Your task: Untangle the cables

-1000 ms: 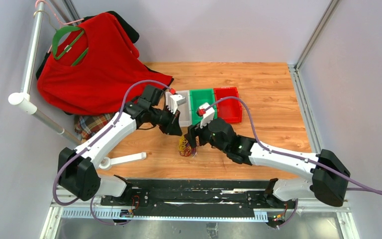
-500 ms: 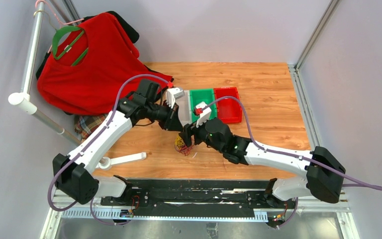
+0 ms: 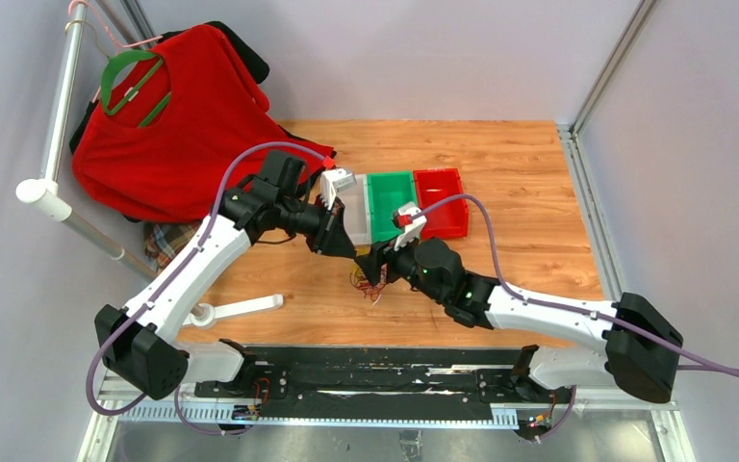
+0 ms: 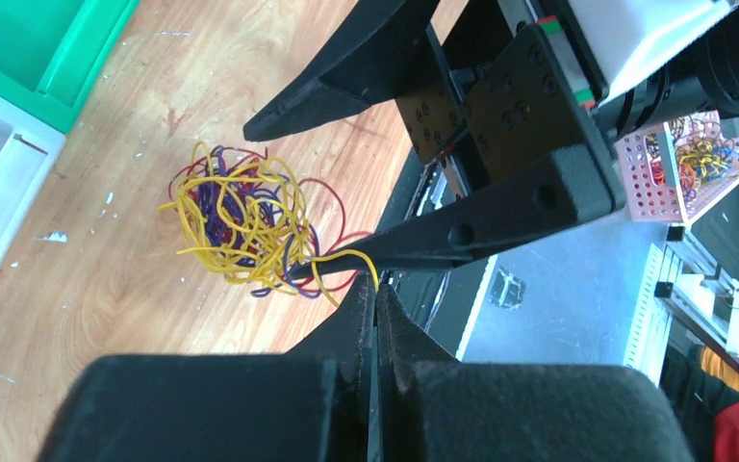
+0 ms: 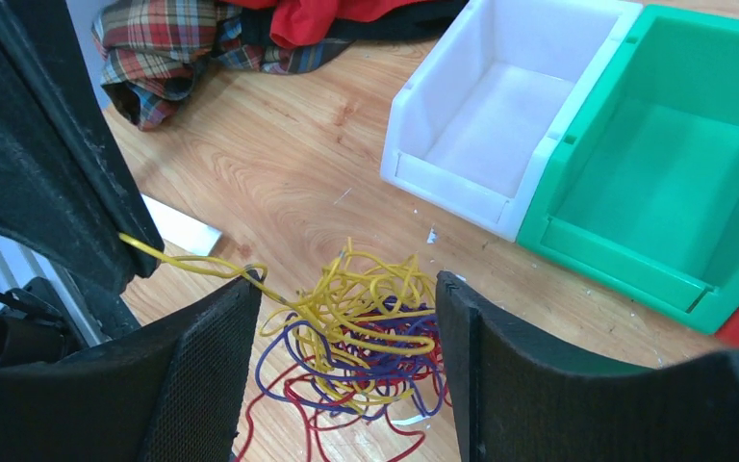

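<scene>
The cables [image 5: 366, 327] hang as one knotted clump from the left pincer, so nearly all the separating looks left to do. The left pincer [image 4: 376, 289] is clamped on one yellow strand [image 5: 197, 262] drawn out sideways; the right pincer [image 5: 346, 289] stands apart, astride the clump.

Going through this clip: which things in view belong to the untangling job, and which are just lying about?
Part of the job:
- tangle of cables, yellow, red and purple
- left pincer, shut on a yellow strand of it
- right pincer, open, by the tangle

Just lying about:
- white bin
- green bin
- red bin
- red shirt
- checked cloth
</scene>
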Robot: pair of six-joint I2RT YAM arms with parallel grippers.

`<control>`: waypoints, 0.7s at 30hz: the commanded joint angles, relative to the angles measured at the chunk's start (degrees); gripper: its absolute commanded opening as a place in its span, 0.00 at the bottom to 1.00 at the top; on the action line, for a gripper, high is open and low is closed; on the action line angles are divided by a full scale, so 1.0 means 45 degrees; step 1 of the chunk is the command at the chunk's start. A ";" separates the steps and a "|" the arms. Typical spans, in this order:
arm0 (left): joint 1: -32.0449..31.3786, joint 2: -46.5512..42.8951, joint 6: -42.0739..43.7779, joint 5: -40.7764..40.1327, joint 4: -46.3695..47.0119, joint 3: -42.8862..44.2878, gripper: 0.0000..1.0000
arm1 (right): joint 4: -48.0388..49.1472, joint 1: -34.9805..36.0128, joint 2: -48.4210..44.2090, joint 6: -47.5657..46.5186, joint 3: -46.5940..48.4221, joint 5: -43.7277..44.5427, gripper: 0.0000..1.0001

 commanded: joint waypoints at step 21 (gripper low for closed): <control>-0.0356 -0.0409 0.0280 0.0251 -0.0938 0.1003 0.01 | 0.1826 -0.0401 -0.0325 0.1217 -0.0420 -0.1612 0.66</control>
